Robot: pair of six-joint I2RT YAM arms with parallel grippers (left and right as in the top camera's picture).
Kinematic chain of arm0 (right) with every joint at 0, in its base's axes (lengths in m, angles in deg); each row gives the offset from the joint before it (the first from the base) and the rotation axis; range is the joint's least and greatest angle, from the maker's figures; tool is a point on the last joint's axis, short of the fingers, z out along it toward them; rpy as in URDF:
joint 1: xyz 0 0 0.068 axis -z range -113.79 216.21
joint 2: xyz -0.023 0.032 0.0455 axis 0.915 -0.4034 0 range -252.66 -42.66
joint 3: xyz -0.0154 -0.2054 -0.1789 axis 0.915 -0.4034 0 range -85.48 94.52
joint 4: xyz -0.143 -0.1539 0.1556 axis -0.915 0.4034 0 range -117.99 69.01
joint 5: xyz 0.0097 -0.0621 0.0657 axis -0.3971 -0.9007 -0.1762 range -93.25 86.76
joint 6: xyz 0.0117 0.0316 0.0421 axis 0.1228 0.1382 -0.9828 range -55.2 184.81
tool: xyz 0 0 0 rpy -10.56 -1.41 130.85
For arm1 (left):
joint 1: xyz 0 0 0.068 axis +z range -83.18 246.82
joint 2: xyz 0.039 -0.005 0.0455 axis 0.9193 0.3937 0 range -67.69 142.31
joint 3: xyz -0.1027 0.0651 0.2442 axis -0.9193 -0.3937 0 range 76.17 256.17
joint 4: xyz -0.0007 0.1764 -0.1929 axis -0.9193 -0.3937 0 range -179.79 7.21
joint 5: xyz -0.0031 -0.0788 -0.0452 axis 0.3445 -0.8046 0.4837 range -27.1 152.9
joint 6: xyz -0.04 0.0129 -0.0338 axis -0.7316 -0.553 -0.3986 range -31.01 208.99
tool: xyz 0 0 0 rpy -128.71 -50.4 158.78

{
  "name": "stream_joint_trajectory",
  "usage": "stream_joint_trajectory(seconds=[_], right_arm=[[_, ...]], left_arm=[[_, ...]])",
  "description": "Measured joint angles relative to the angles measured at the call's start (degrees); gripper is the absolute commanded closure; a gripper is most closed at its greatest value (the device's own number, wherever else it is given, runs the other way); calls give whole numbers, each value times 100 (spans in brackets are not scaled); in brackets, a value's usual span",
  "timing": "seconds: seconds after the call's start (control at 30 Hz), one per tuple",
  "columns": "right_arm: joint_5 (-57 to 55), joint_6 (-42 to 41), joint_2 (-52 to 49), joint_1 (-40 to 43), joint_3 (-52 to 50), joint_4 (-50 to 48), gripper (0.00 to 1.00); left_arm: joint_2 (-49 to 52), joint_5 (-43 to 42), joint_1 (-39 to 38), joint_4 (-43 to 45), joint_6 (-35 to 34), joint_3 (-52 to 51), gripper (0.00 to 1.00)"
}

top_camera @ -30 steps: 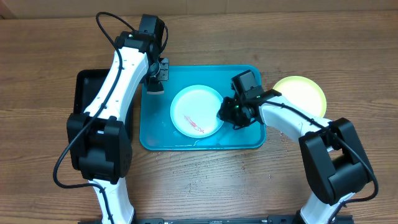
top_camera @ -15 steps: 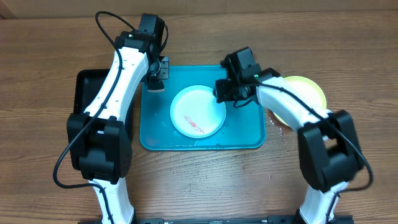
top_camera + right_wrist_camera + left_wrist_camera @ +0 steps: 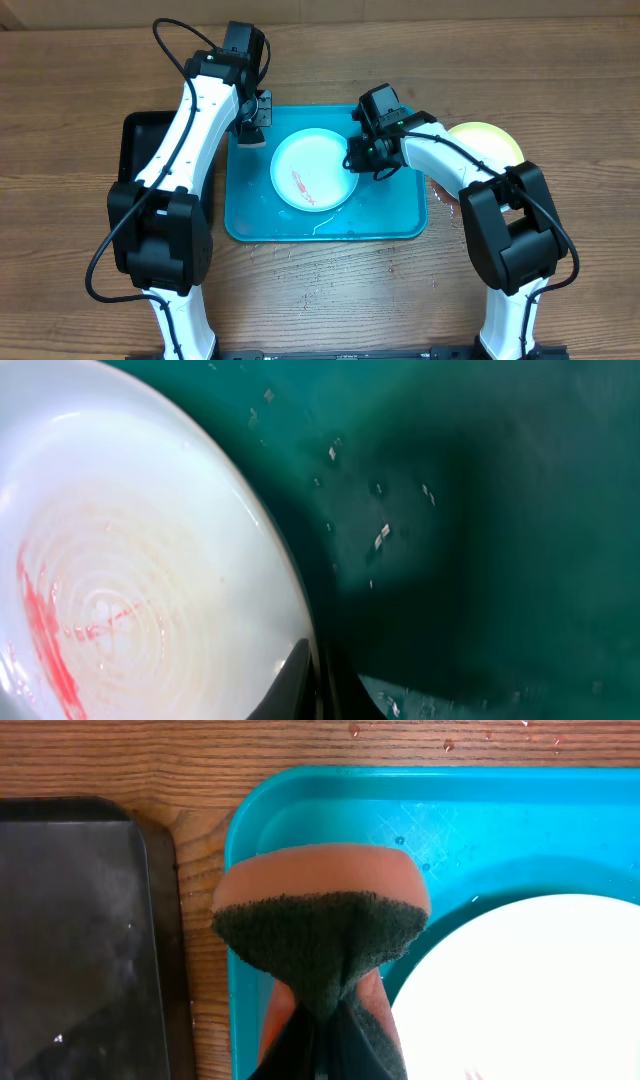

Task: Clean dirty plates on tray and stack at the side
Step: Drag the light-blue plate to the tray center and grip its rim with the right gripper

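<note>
One white plate (image 3: 312,172) on tray (image 3: 392,208), right end effector (image 3: 353,165) pinching rim

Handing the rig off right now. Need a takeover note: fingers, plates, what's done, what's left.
Left gripper: fingers shut on the sponge, held over the far left corner of the teal tray, off the plate.
Right gripper: fingers pinch the right rim of the white plate, which sits in the tray.
Yellow-green plate: on the table to the right of the tray, no smear visible from overhead.
Done: that one plate is out at the side.
Left: scrub the red smear off the white plate, then stack it on the other. Only two plates are in view.
</note>
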Motion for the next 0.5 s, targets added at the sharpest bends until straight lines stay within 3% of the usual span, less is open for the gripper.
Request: stream_joint_trajectory(seconds=[0.3,0.5], right_arm=[[-352,-2037,48,-382,96,702,96],[-577,-2479,66,-546,96,697,96]], left_arm=[[13,-299,-7,85,-2,0,96],[341,-422,-247,155,9,0,96]])
